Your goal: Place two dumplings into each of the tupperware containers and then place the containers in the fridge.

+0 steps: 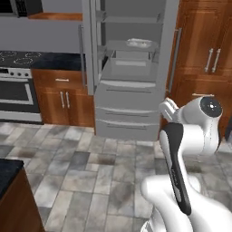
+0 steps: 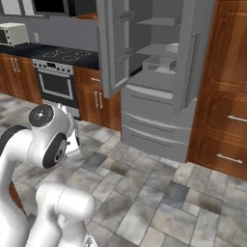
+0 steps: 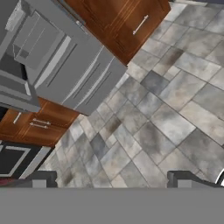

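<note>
1. Fridge [image 1: 129, 68] standing between wooden cabinets, both upper doors swung wide open, grey shelves visible inside.
2. One tupperware container [image 1: 139, 43] resting on an inner shelf of the fridge, in the upper compartment, above an inner drawer [image 1: 130, 61]; seen in the right base view at the right edge of the open compartment [image 2: 173, 48].
3. Impossible to tell whether dumplings lie in this container: too small and pale.
4. Lower part of the fridge closed, three wide drawers [image 1: 124, 115] with long horizontal handles, one above the other.
5. Oven [image 1: 16, 93] with a window to the left of the fridge, black stovetop [image 1: 20, 58] above it, a wooden base cabinet [image 1: 63, 97] between oven and fridge.
6. Tall wooden cabinet [image 1: 204, 54] with two bar handles just beside the fridge on its right.
7. Grey tiled floor [image 1: 90, 167] in front of the fridge; a dark counter corner [image 1: 9, 174] at the lower left of the left base view.
8. Gripper [image 3: 113, 181] with jaws spread wide apart, nothing between them, pointing down toward the floor tiles, well apart from the fridge.
9. In the hand view, fridge drawers at upper left and wooden cabinet doors [image 3: 118, 22] beside them, all rolled at an angle.
</note>
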Controlling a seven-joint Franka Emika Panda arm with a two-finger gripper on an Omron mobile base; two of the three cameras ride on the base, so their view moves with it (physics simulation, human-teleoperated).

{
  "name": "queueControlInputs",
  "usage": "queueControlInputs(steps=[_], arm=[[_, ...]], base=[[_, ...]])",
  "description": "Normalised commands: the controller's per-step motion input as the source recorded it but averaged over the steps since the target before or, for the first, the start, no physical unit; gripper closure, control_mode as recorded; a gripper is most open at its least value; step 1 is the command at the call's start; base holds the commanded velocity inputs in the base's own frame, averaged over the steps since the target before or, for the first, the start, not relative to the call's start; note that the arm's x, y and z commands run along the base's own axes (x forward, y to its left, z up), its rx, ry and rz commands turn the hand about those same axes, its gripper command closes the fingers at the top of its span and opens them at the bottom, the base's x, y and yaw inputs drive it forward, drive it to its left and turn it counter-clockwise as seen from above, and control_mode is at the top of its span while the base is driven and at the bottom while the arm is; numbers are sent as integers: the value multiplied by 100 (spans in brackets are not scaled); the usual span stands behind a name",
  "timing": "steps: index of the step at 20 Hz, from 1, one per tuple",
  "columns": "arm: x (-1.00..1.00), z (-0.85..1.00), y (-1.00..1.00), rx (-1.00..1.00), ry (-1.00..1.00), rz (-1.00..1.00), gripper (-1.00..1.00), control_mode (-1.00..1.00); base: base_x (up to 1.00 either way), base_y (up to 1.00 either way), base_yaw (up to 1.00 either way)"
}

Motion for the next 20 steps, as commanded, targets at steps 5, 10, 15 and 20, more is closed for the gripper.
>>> queueControlInputs(steps=[5, 10, 15, 20], arm=[[0, 0, 0, 0, 0, 0, -100, 100], [0, 0, 0, 0, 0, 0, -100, 100], [0, 0, 0, 0, 0, 0, -100, 100], [0, 0, 0, 0, 0, 0, -100, 100]], base=[[-100, 11, -2], [-100, 22, -3], [-100, 50, 0], [-100, 81, 0]])
